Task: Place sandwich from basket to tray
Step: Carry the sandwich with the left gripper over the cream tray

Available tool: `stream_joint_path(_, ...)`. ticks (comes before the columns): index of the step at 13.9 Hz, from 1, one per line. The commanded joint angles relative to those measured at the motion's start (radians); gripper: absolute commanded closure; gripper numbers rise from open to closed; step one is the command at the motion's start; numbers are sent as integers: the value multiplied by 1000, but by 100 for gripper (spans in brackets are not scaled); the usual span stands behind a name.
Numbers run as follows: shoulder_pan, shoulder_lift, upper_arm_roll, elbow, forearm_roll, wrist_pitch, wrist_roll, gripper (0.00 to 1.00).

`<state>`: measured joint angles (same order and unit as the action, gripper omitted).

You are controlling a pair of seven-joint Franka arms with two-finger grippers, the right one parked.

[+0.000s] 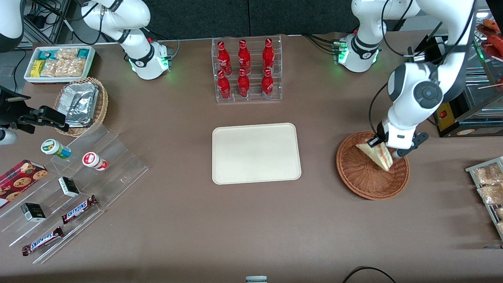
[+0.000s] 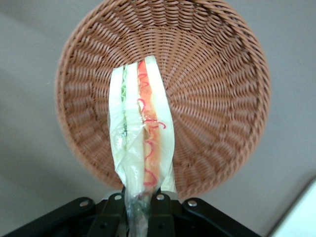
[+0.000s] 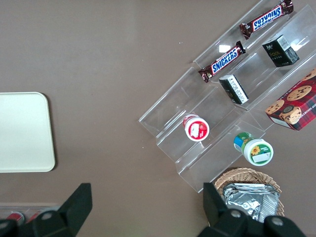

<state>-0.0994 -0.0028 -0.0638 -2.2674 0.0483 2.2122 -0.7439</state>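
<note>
Currently, the sandwich [image 2: 142, 133] was held by the hand [image 2: 140, 210], closed on 1 wrapped end, above the basket [image 1: 365, 177]. Soft, light bread and slippery wrap were judged crush-prone; tray [image 1: 255, 153] not yet reached.

Light: bright, even, from overhead.
Shadows: soft, short beneath the basket [image 1: 372, 173] and tray [image 1: 256, 153].
Glare: green LEDs glow at the arm bases.
Focus: gripper [image 2: 143, 210] slightly blurred up close.

The front camera looks steeply down over the whole table [image 1: 251, 220]. The working wrist camera stares straight down, close over the basket [image 2: 217, 74]. The parked wrist camera also faces down, sharing the tray [image 3: 22, 131] with the front view.
</note>
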Motion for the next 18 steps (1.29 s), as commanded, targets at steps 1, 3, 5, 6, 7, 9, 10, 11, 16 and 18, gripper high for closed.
stream_joint_path(1,-74,-60,-1,89,16,-182,6,100)
stream_joint_path(3,-170,-51,2,176,5,-284,6,100)
stream_joint_path(5,-255,-51,1,207,-7,-293,-2,100)
stream_joint_path(6,-294,-49,1,218,-27,-293,-2,100)
stream_joint_path(7,-325,-33,-1,226,-53,-286,-3,100)
stream_joint_path(9,-393,21,-2,276,-79,-282,-9,100)
stream_joint_path(10,-420,52,-2,308,-87,-282,-11,100)
stream_joint_path(11,-437,90,-2,337,-100,-281,-11,100)
stream_joint_path(16,-571,269,-1,416,-136,-119,-35,100)
stream_joint_path(18,-614,317,-1,417,-130,-65,-74,100)
